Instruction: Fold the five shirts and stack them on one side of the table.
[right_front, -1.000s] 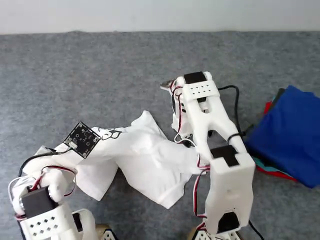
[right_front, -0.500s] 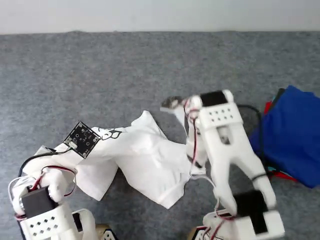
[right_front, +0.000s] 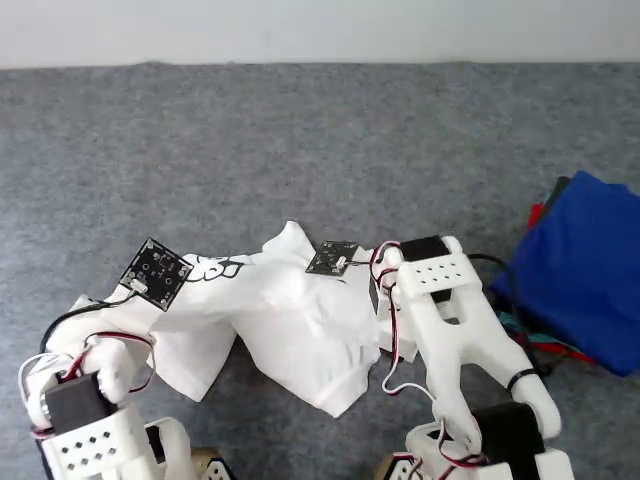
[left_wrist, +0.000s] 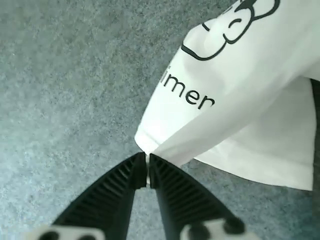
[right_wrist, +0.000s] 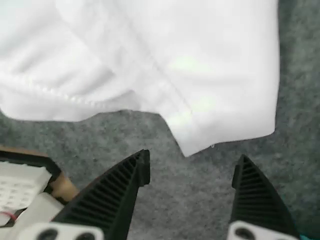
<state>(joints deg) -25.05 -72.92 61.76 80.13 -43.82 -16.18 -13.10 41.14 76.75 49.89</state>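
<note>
A crumpled white shirt (right_front: 290, 320) with black print lies on the grey table near the front, left of centre. In the left wrist view my left gripper (left_wrist: 144, 172) is shut on a hem corner of the white shirt (left_wrist: 240, 85), pinching the cloth at its fingertips. The left arm (right_front: 155, 272) sits over the shirt's left side. My right gripper (right_wrist: 192, 175) is open just above the table, its jaws wide apart, with an edge of the white shirt (right_wrist: 150, 60) lying ahead of them. The right arm (right_front: 435, 275) stands at the shirt's right edge.
A stack of shirts with a blue one (right_front: 585, 270) on top and red and teal edges (right_front: 545, 340) beneath lies at the table's right side. The grey table (right_front: 300, 140) stretches bare toward the back.
The right arm has pulled back from the middle of the table toward the front, and its wrist now hangs over the white shirt's right edge. The left arm has barely moved.
</note>
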